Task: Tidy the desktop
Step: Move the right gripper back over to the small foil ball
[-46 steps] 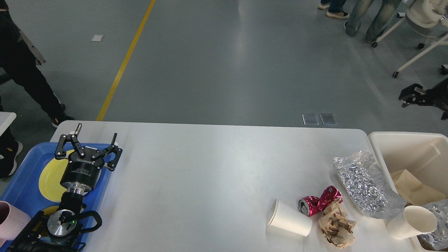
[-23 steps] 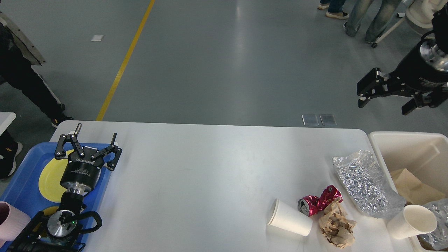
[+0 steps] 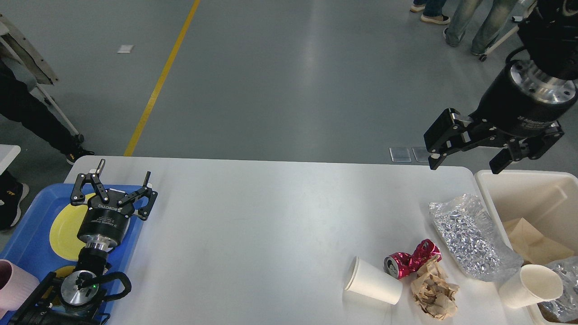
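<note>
Head view
Desktop [image 3: 253,234]: white top with rounded corners, filling the lower part of the view; grey floor beyond its far edge.
Left gripper [image 3: 123,177]: fingers spread apart, grasping nothing; hangs over the near left of the desktop, above the right rim of the blue tray.
Blue tray [image 3: 27,234]: at the left edge; holds a yellow plate [image 3: 65,230].
Pink cup [image 3: 16,289]: bottom left corner, partly cut off.
Right gripper [image 3: 465,164]: fingers parted, nothing between them; raised above the far right corner of the desktop.
Cream bin [image 3: 519,189]: just past the right edge; brown paper and foil inside.
Foil bag [image 3: 469,237]: lying flat, near right, beside the bin.
Crushed red can [image 3: 411,262]: touching the crumpled brown paper [image 3: 433,291].
White paper cup [image 3: 372,285]: on its side, just left of the can.
Second paper cup [image 3: 530,285]: tipped, at the bin's near corner.
</note>
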